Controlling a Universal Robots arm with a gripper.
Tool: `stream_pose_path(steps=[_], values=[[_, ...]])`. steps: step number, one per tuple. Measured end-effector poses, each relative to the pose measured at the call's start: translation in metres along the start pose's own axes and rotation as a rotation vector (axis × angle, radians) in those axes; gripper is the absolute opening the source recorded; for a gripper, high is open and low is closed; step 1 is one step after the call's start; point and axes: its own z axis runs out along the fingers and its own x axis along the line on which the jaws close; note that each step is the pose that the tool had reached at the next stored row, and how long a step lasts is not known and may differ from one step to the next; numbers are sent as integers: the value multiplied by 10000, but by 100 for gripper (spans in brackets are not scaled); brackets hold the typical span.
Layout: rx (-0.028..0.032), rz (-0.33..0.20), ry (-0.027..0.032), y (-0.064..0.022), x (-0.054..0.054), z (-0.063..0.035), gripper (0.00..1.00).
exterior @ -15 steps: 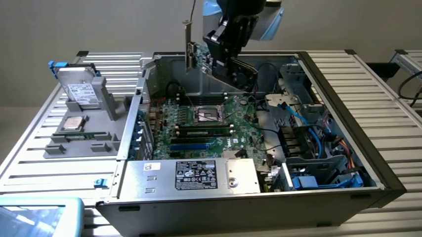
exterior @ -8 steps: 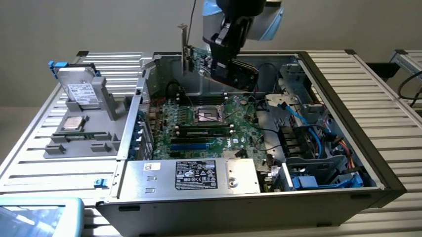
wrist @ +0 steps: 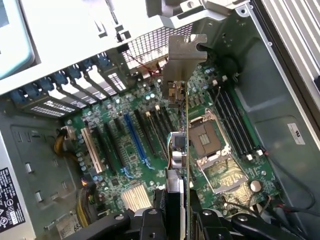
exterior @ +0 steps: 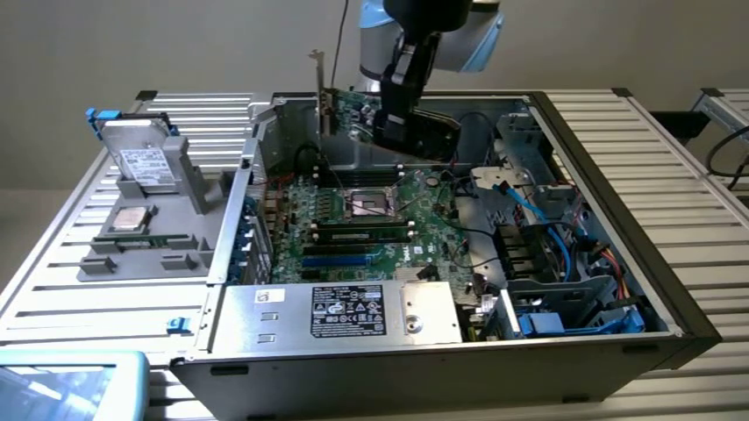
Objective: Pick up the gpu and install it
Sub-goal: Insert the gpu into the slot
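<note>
The gripper (wrist: pixel 177 222), about half closed, clamps the gpu (wrist: pixel 176 145) by its two faces. The card hangs edge-down above the motherboard (exterior: pixel 363 230), near the far edge of the open computer case (exterior: pixel 468 377), not seated in any slot.

**Cut off, covered, or too fine to read**

In the exterior view the arm (exterior: pixel 436 35) runs out past the top edge, and its lower end covers the middle part of the graphics card (exterior: pixel 349 112). The print on the power supply label (exterior: pixel 346 311) is too small to read. A blue-rimmed screen (exterior: pixel 70 379) is clipped by the lower left corner. In the wrist view the card shows edge-on, its faces unseen, and the gripper (wrist: pixel 177 220) is cut by the picture's edge.
</note>
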Motion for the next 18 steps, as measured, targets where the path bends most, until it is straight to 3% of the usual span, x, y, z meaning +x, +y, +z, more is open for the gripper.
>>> stream_pose_path(steps=[3,7,15,18], values=[[39,-539,73,0,0,2,29],[144,-1133,180,0,0,5,29],[498,-2280,297,-2,0,23,29],[575,-2806,341,-4,0,37,29]])
